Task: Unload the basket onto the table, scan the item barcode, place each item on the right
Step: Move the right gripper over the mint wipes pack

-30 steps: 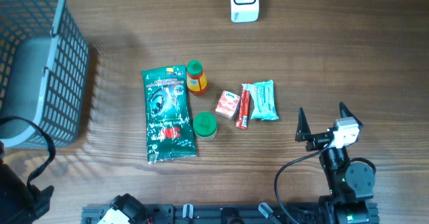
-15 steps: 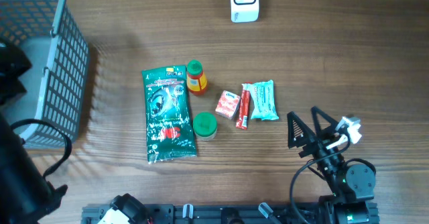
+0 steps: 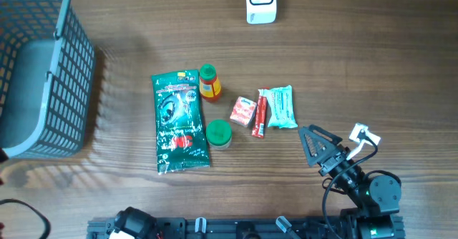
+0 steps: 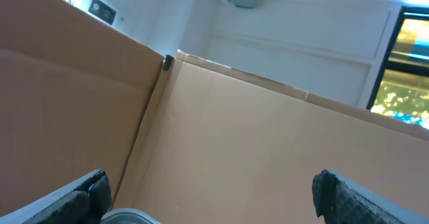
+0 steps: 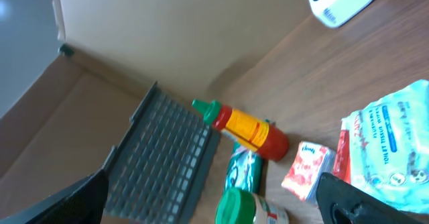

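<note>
Several items lie mid-table: a green pouch (image 3: 179,121), a red-and-yellow sauce bottle (image 3: 209,82), a green-lidded jar (image 3: 218,133), a small red-and-white packet (image 3: 243,111), a red stick pack (image 3: 261,113) and a teal tissue pack (image 3: 280,106). A white scanner (image 3: 260,1) stands at the far edge. My right gripper (image 3: 306,146) hangs open just right of the tissue pack, holding nothing. Its wrist view shows the jar (image 5: 241,207), bottle (image 5: 244,127), packet (image 5: 307,169) and tissue pack (image 5: 389,143) ahead of the open right gripper (image 5: 218,200). My left gripper (image 4: 214,197) is open and empty, facing cardboard walls.
A grey mesh basket (image 3: 43,67) stands at the table's left end and also shows in the right wrist view as the basket (image 5: 164,157). A grey rim (image 4: 131,217) sits below the left fingers. Cables trail from the right arm's base (image 3: 376,192).
My right gripper has swung and tilted left, toward the tissue pack. The left arm, seen at the overhead view's left edge earlier, has left that view.
</note>
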